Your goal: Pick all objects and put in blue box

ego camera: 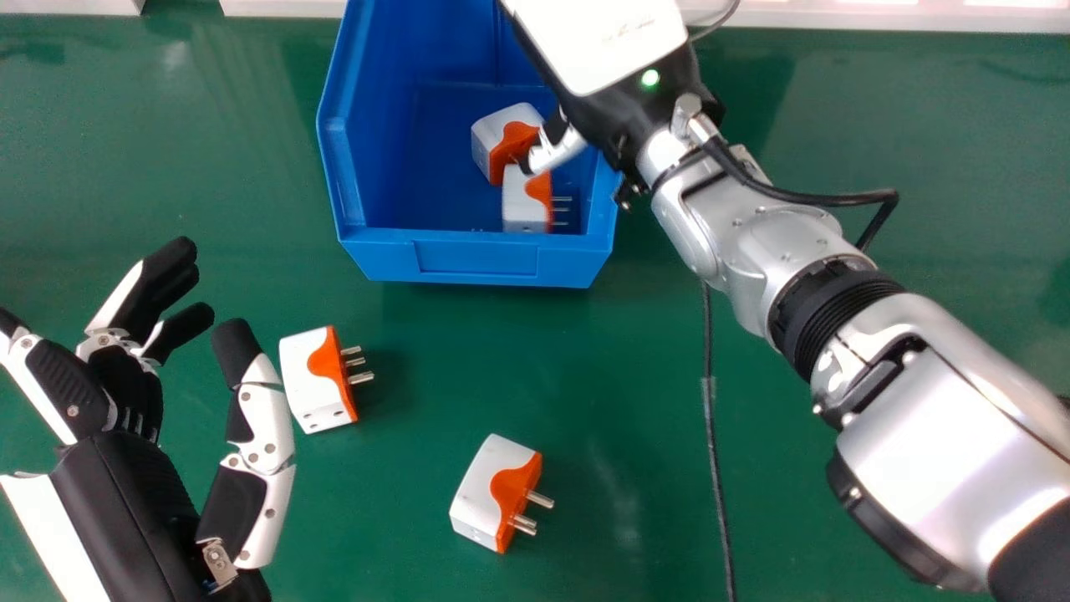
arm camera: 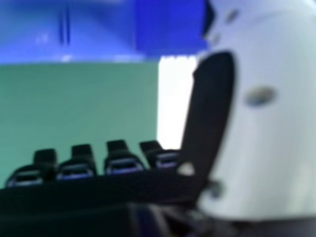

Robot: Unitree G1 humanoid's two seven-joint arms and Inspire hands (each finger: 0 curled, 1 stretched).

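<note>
The right silver forearm [ego camera: 953, 468] is spanning the tabletop [ego camera: 619, 401], its spread robot hand [ego camera: 556, 152] hovering over the blue box [ego camera: 389, 255] holding two plugs [ego camera: 518, 196]; the spread left robot hand [ego camera: 125, 485] is hovering near one plug [ego camera: 311, 380], another plug [ego camera: 485, 485] resting farther right.

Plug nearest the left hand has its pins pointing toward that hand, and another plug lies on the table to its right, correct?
No: in the head view, that plug has its pins pointing right, away from the left hand. The other plug does lie on the table to its right.
</note>
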